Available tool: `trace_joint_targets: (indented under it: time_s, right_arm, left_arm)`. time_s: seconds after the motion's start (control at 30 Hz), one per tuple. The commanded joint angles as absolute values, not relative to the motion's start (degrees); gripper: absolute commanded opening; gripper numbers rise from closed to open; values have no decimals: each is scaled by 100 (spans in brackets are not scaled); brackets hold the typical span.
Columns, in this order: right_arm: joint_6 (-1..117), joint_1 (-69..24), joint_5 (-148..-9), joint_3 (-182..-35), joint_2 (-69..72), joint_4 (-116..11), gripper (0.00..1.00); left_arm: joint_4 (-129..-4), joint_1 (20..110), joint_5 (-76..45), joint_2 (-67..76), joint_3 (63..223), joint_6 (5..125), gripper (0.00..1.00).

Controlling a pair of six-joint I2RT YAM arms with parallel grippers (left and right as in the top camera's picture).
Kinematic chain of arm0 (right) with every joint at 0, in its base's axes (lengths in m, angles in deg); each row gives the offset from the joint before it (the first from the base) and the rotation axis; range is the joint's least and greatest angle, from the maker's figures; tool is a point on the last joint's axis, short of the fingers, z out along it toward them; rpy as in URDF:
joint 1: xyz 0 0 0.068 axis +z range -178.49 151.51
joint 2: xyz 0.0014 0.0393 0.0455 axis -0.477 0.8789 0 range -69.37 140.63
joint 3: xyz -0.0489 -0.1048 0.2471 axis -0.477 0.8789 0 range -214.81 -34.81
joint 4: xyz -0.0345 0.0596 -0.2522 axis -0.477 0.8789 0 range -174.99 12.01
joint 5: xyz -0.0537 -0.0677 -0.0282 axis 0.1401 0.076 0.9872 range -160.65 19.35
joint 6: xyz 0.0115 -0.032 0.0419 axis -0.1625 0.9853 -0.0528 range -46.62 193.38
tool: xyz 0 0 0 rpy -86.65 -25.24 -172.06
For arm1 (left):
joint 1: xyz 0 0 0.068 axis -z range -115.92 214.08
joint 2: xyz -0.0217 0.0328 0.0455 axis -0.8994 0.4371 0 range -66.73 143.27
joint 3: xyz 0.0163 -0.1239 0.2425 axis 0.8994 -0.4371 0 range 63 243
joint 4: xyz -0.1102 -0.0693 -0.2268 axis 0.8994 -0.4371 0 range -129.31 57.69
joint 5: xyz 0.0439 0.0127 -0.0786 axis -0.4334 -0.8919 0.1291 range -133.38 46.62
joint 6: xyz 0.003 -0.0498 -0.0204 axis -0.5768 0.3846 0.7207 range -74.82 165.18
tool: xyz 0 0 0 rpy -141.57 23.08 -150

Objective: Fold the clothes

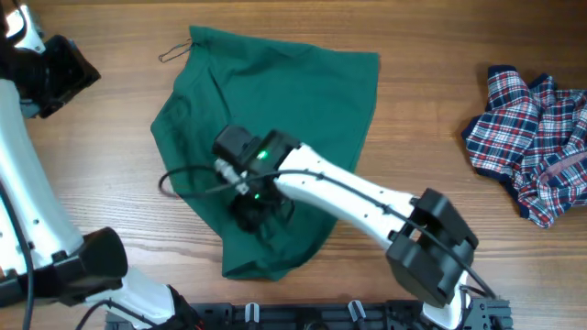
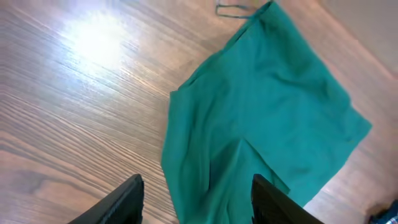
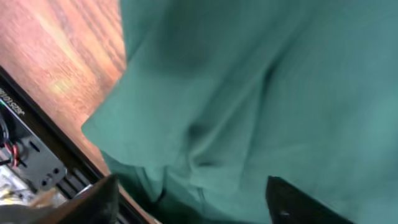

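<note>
The dark green garment point(image 1: 275, 119) lies spread on the wooden table, its thin cord loop point(image 1: 171, 52) at the far left corner. It also shows in the left wrist view point(image 2: 267, 118) and fills the right wrist view point(image 3: 261, 93). My right gripper point(image 1: 257, 213) is open, low over the garment's near part, fingers wide apart point(image 3: 193, 202) with nothing between them. My left gripper point(image 2: 196, 199) is open and empty, held high above the garment's left edge. The plaid garment point(image 1: 537, 137) lies crumpled at the right.
A black rail point(image 1: 303, 316) runs along the table's near edge, also seen in the right wrist view point(image 3: 37, 162). The left arm's base and links point(image 1: 55, 247) stand at the left side. Bare wood lies between the two garments.
</note>
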State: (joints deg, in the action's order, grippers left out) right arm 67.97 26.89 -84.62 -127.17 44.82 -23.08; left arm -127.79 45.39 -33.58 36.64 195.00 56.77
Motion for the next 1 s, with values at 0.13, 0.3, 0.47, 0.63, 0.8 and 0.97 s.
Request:
trace_joint_targets:
  time_s: [0.13, 0.3, 0.47, 0.63, 0.8, 0.97]
  right_arm:
    - [6382, 3172, -8261, -12717, 5170, -2710, 82]
    - [6592, 3172, -8303, -12736, 5173, -2345, 78]
    - [6872, 3497, -8121, -12736, 5194, -2279, 77]
    - [7025, 3812, -7778, -12736, 5378, -2253, 76]
    - [6963, 3843, -7450, -12736, 5461, -2177, 47]
    - [6548, 3840, -6895, -12758, 5430, -2032, 5]
  left_arm:
    - [-12794, 4560, -3273, 3666, 19533, 5607, 54]
    - [-12858, 4560, -3251, 3666, 19533, 5607, 54]
    - [-12862, 4560, -3251, 3666, 19533, 5607, 54]
    - [-12875, 4560, -3179, 3631, 19533, 5607, 49]
    - [-12720, 4558, -3168, 3177, 19535, 5603, 56]
    - [-12663, 4558, -3168, 2936, 19535, 5583, 61]
